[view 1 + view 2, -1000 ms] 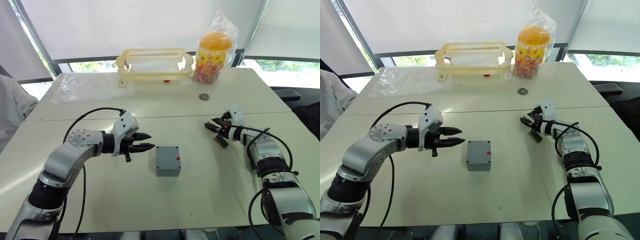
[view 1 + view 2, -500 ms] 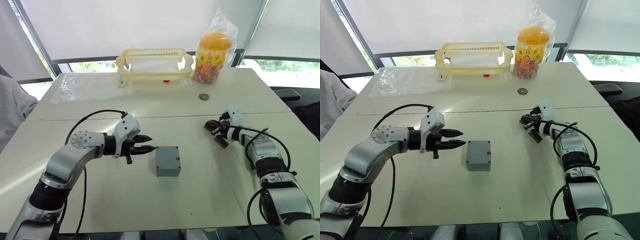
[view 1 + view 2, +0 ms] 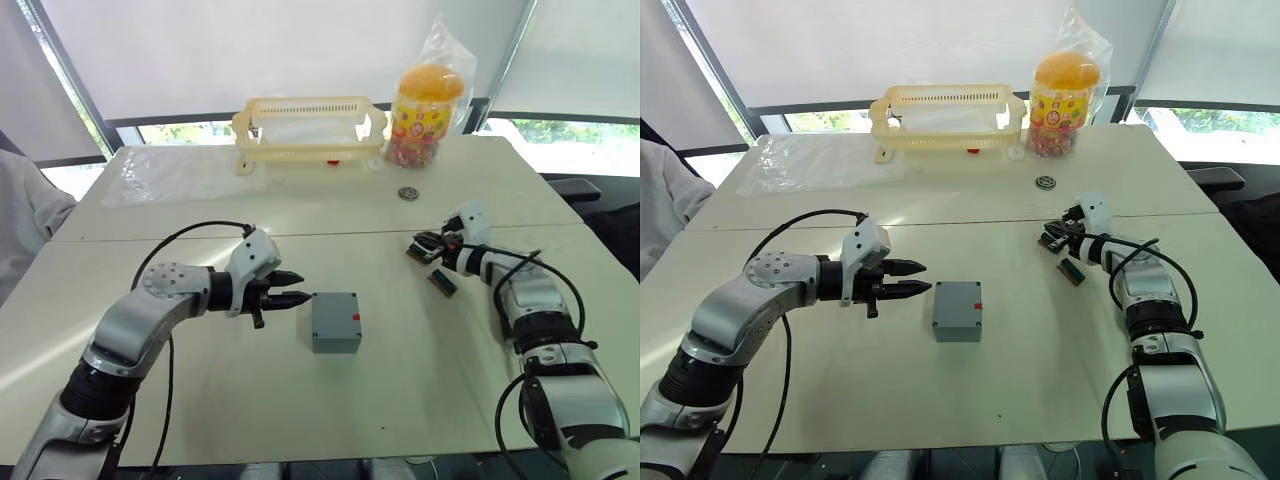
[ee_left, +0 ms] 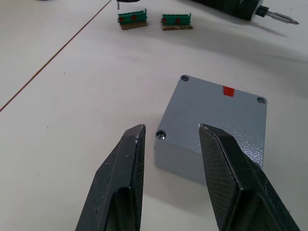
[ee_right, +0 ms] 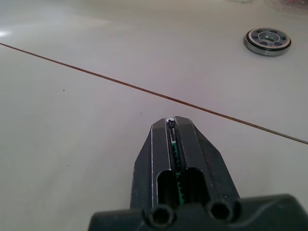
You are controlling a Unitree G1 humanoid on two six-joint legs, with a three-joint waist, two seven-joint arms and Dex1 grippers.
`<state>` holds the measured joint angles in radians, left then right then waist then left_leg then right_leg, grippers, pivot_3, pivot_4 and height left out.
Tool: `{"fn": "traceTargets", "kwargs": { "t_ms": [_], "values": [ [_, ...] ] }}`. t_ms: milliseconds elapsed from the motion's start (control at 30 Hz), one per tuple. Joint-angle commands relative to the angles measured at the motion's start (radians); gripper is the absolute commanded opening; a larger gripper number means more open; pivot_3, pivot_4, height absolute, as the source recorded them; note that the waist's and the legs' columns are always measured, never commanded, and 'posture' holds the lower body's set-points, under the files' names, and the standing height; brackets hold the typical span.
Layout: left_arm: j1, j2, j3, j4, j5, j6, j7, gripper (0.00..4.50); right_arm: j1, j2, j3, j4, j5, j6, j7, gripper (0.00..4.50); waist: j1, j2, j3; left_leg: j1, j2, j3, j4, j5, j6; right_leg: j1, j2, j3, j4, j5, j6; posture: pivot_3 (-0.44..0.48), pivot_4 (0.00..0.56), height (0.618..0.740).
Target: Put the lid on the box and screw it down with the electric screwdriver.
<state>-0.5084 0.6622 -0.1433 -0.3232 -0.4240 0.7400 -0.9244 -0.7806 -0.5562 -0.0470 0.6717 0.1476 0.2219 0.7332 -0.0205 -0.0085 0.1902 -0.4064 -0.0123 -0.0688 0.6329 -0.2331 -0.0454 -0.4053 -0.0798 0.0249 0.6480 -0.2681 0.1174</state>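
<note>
One box on the table, grey, lid already seated on top with a red mark, sitting just ahead of the left pincer. Left pincer fingers apart, tips pointing at the box's near side, not touching; it is holding still. Two green circuit boards: one still on the table under the right pincer, whose shut fingers hold a small screw, and one left lying just beside that pincer. One round metal ring beyond the right pincer, one pale yellow basket and one candy jar far back. Left wrist view adds the electric screwdriver past the box, bit visible, plus corner screws on the lid. Right wrist view shows the small screw in the grip.
</note>
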Motion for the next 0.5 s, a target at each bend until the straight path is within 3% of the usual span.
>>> {"fn": "traceTargets", "kwargs": {
  "t_ms": [33, 100, 300, 500],
  "values": [
    [-0.007, 0.0, 0.005, -0.015, -0.002, -0.024, -0.005, 1.75, -0.002, -0.021, -0.029, -0.085, 0.018, 0.014, 0.004, 0.04, 0.0, 0.0, 0.0, 0.0, 0.0, 0.0, 0.0, 0.0, 0.0, 0.0, 0.0, 0.0, 0.0, 0.0, 0.0, 0.0, 0.15, 0.74],
    [-0.006, 0.001, 0.005, -0.015, -0.003, -0.027, -0.006, 1.75, 0.005, -0.027, -0.036, -0.125, 0.023, 0.028, 0.005, 0.04, 0.0, 0.0, 0.0, 0.0, 0.0, 0.0, 0.0, 0.0, 0.0, 0.0, 0.0, 0.0, 0.0, 0.0, 0.0, 0.0, 0.15, 0.74],
    [-0.008, 0.029, 0.026, -0.02, -0.018, -0.021, -0.033, 1.75, 0.133, -0.091, -0.09, -0.579, 0.197, 0.247, 0.104, 0.04, 0.005, 0.0, 0.0, 0.0, 0.0, 0.0, 0.0, 0.0, 0.0, 0.0, 0.0, 0.0, 0.0, 0.0, 0.0, 0.0, 0.15, 0.74],
    [-0.028, 0.057, 0.024, -0.005, -0.016, -0.03, -0.071, 1.75, 0.288, -0.145, -0.078, -0.925, 0.365, 0.462, 0.166, 0.04, 0.005, 0.0, 0.0, 0.0, 0.0, -0.001, 0.001, 0.0, 0.0, 0.0, 0.0, 0.0, 0.0, 0.0, 0.0, 0.0, 0.15, 0.74]
  ]
}}
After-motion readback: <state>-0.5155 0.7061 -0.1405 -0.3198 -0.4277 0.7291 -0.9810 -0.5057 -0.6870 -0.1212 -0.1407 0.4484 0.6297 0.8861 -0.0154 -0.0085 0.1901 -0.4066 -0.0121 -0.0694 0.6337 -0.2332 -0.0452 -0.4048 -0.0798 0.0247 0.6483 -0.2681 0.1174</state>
